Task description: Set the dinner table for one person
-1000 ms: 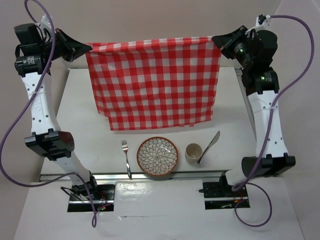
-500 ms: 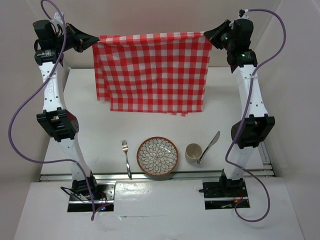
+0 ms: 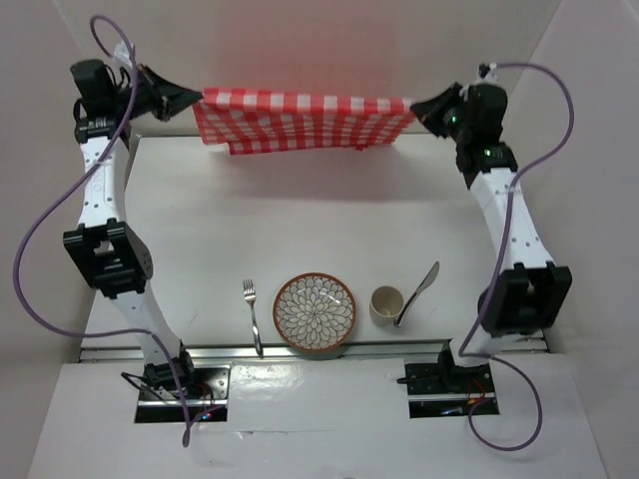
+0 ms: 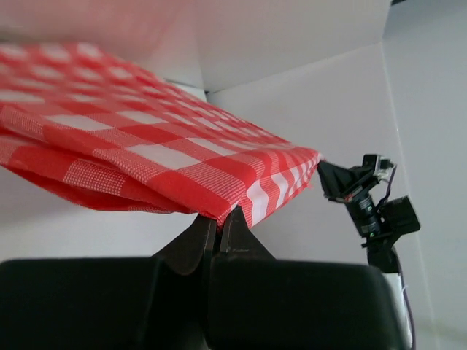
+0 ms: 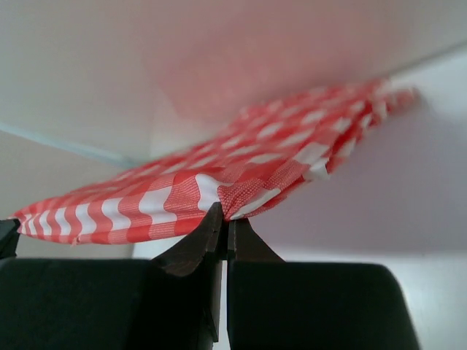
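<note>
Top external: arms extended forward, left end effector (image 3: 197,97) and right end effector (image 3: 413,104) clamp checked cloth (image 3: 300,118) corners.

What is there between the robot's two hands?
A red-and-white checked cloth fills the whole gap. One top corner is pinched in the left hand, the other in the right hand. The overhead view shows this best.

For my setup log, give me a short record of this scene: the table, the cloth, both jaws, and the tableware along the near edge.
table: white, flat
cloth: red-and-white checked, held up in the air, stretched between the two arms over the far edge
left jaws: shut on one cloth corner
right jaws: shut on the opposite corner
near edge, left to right: fork, plate, cup, knife
</note>
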